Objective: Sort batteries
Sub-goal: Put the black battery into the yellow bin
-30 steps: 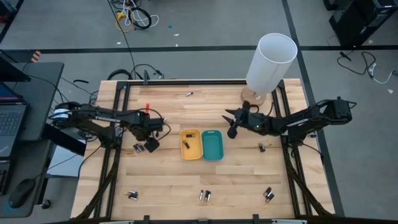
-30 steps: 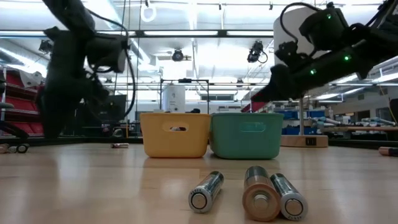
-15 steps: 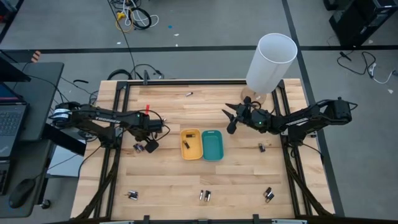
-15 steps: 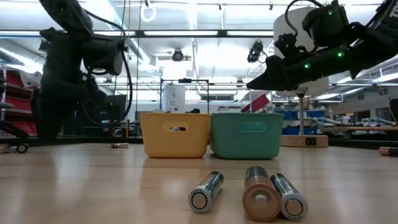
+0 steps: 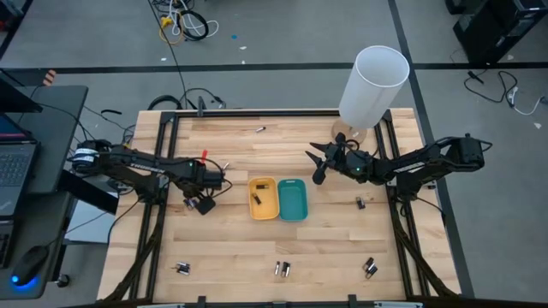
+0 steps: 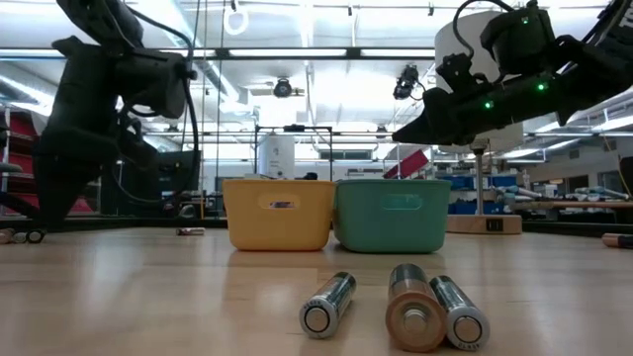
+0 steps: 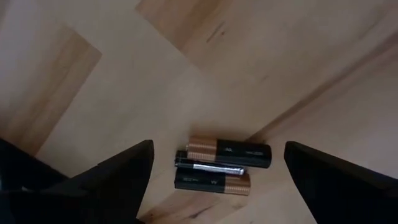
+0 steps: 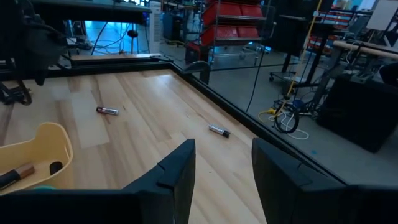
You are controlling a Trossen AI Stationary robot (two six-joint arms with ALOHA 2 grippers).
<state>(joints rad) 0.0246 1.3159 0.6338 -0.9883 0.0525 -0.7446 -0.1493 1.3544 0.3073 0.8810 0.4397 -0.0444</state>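
Observation:
Two copper-and-black batteries with a thinner silvery one between them (image 7: pixel 221 165) lie together on the wooden table; they also show in the high view (image 5: pixel 188 203). My left gripper (image 7: pixel 219 149) is open, points down and hovers over them, one finger on each side, touching nothing; it shows left of the trays in the high view (image 5: pixel 202 204). My right gripper (image 5: pixel 318 166) is open and empty in the air behind the teal tray (image 5: pixel 292 198). The yellow tray (image 5: pixel 263 198) holds two batteries (image 8: pixel 15 175).
Loose batteries lie at the far edge (image 5: pixel 262 129), right of the trays (image 5: pixel 360 203) and along the near edge (image 5: pixel 182 268) (image 5: pixel 282 269) (image 5: pixel 370 268). A tall white cylinder (image 5: pixel 373 81) on a wooden base stands at the back right.
My left gripper has shifted a little toward the table's left and near edge, coming over the battery group. My right gripper has risen a little and gone slightly toward the far edge, then kept still.

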